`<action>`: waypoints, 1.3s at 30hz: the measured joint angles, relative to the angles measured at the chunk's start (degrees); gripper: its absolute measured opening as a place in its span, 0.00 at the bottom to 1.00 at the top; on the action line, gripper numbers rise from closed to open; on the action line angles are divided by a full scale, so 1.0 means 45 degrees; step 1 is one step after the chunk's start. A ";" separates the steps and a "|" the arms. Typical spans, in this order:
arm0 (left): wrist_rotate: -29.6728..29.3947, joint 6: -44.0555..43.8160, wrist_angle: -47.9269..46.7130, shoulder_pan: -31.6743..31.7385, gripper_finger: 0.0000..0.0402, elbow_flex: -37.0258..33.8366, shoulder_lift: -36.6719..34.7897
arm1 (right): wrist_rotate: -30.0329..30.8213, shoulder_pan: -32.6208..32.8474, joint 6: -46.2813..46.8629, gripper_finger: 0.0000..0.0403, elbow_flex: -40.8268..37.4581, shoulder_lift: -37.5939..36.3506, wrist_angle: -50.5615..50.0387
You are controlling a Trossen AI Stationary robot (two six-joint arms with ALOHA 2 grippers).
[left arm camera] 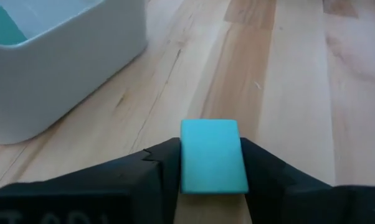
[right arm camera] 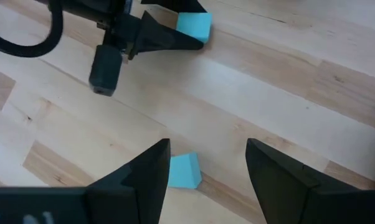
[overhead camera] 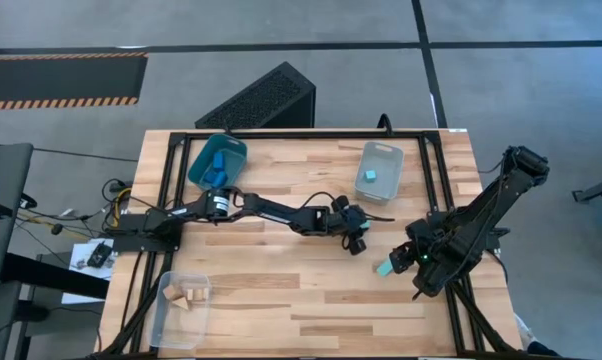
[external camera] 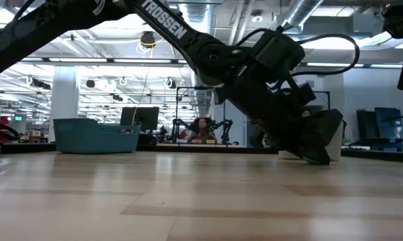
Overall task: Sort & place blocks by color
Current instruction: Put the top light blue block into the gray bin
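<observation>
At mid-worktop [overhead camera: 281,300], the left tool [left arm camera: 212,158] grips a light cyan block [left arm camera: 212,155] between its fingers, the pale bin [overhead camera: 379,170] just beyond at far right. The right tool [right arm camera: 206,168] hangs part open, empty, above a second cyan block [right arm camera: 184,171] near its left finger.

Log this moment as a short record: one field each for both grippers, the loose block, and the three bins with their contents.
left gripper: mid-table, fingers against both sides of a light cyan block
right gripper: open, over a second cyan block lying on the table
teal bin: far left, holds darker blue blocks
pale bin: far right of centre, holds one cyan block
clear bin: near left corner, holds tan wooden blocks
</observation>
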 joint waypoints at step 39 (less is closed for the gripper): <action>0.3002 0.4171 -0.3204 0.2796 0.28 0.0001 -0.4131 | 0.0881 -0.1355 0.0010 0.58 0.0000 0.0000 0.1542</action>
